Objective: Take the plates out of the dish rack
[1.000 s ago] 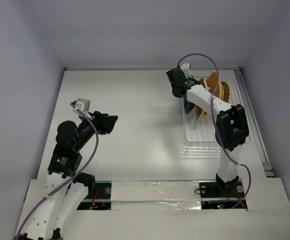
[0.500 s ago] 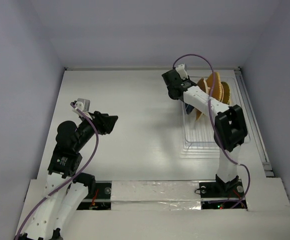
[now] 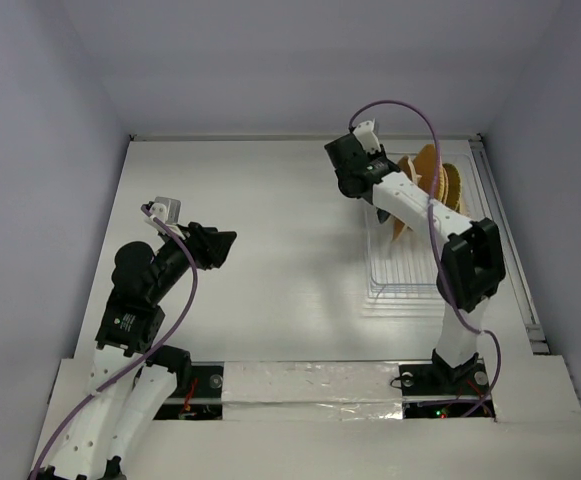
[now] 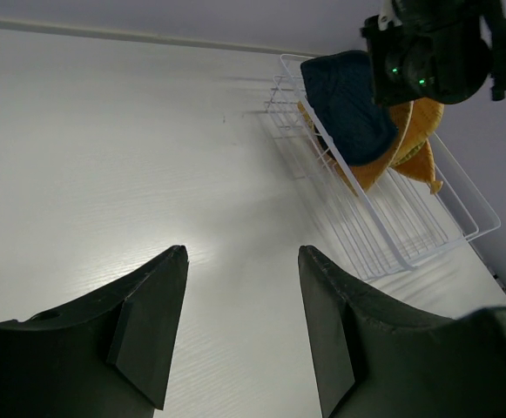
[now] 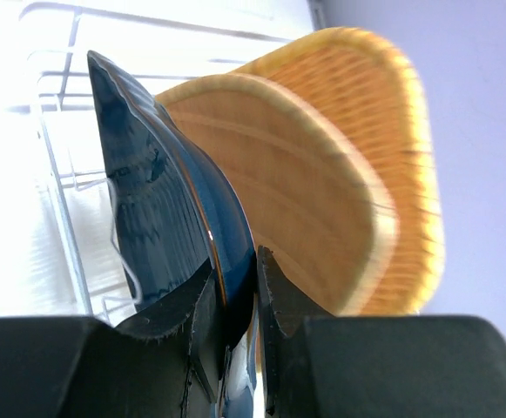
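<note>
The clear dish rack [image 3: 410,265] stands on the right side of the table, also seen in the left wrist view [image 4: 401,231]. Orange woven plates [image 3: 437,180] stand upright at its far end. In front of them stands the dark blue dish [image 4: 348,104], and my right gripper [image 5: 254,270] is shut on its rim [image 5: 152,200]. An orange plate [image 5: 296,200] stands right behind the blue one, with another [image 5: 396,122] further back. My left gripper [image 3: 226,245] hovers over the left side of the table, open, with nothing between its fingers [image 4: 148,322].
A metal rail [image 3: 508,240] runs along the table's right edge beside the rack. Grey walls close in the table on the left, back and right. A taped strip [image 3: 310,385] covers the near edge between the arm bases.
My right wrist has shifted slightly to the left at the rack's far end, still gripping the blue dish. The left arm has not moved.
</note>
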Controlling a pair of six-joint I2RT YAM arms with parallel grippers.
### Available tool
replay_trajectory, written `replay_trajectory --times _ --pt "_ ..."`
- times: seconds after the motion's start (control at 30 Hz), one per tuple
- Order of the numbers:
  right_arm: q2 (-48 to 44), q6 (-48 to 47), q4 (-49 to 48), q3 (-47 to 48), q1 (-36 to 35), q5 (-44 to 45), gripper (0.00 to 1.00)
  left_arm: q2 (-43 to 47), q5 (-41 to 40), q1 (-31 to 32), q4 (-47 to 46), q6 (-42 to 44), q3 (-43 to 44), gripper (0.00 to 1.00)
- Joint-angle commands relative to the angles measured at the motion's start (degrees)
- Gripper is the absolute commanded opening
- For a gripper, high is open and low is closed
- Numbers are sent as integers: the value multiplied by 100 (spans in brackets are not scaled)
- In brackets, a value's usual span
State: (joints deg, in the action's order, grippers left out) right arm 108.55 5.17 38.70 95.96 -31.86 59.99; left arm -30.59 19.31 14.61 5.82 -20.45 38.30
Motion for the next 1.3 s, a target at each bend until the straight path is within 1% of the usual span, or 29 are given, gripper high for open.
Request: replay_trajectory --times 0.0,0.13,0.23,0.27,0.33,0.37,0.43,0.47,0.57,0.6,0.67,0.7,0.73,0.83,0.87,0.9,1.0,1.03,1.07,1.17,1.2,1.27 --pt "-939 264 76 502 -110 655 0 9 73 -20 -284 -12 186 50" --pt "-1510 485 182 388 -216 532 0 9 73 -20 -284 -12 195 50" --pt "-1784 696 182 344 -443 -107 0 0 64 -20 -284 -12 204 50" --pt "-1942 766 17 309 -505 -780 0 9 29 -20 -266 -12 204 50" --pt "-2039 845 -308 116 -733 -1547 0 0 -76 -81 -231 -12 239 50" --pt "-2040 889 -710 55 -813 -2430 0 9 -111 -142 -205 -12 248 50" --pt "-1935 1170 -1152 -112 -1032 -3217 0 9 -182 -143 -196 -12 274 50" --pt "-1708 1388 -1554 -130 -1103 -3804 0 9 -217 -212 -204 -12 274 50" --pt "-1207 1880 -1908 140 -1287 -4388 0 -9 -191 -362 -275 -38 283 50" --pt "-909 1996 -2049 194 -1288 -4573 0 -17 -182 -415 -275 -38 283 50" --pt "-600 2259 -2635 273 -1340 -5038 0 -26 -182 -415 -275 -47 274 50" --pt "-424 2504 -2752 378 -1393 -5354 0 -35 -191 -415 -275 -38 265 50" --pt "-31 2620 -2806 519 -1446 -5409 0 -52 -173 -415 -266 -47 265 50" --pt "604 2980 -2894 1160 -1736 -5155 0 -70 -121 -415 -336 -64 265 50" --pt "1015 3077 -2981 1318 -1788 -5198 0 -70 -112 -415 -354 -73 265 50" --pt "1210 3339 -3069 1485 -1859 -5477 0 -79 -86 -415 -363 -73 257 50" --pt "1922 3919 -3482 1934 -1912 -5953 0 -88 -103 -415 -345 -73 248 50" --pt "2081 4078 -3561 2109 -1964 -5963 0 -96 -94 -415 -345 -73 248 50" --pt "2335 4358 -3701 2172 -1965 -6103 0 -96 -103 -415 -345 -73 248 50" --pt "2661 4764 -3807 2374 -2017 -6218 0 -114 -77 -415 -345 -65 248 50" --pt "2819 5035 -4017 2366 -2017 -6279 0 -114 -59 -415 -354 -73 248 50" --pt "2969 5291 -4307 2304 -2017 -6341 0 -123 -50 -415 -363 -73 248 50"
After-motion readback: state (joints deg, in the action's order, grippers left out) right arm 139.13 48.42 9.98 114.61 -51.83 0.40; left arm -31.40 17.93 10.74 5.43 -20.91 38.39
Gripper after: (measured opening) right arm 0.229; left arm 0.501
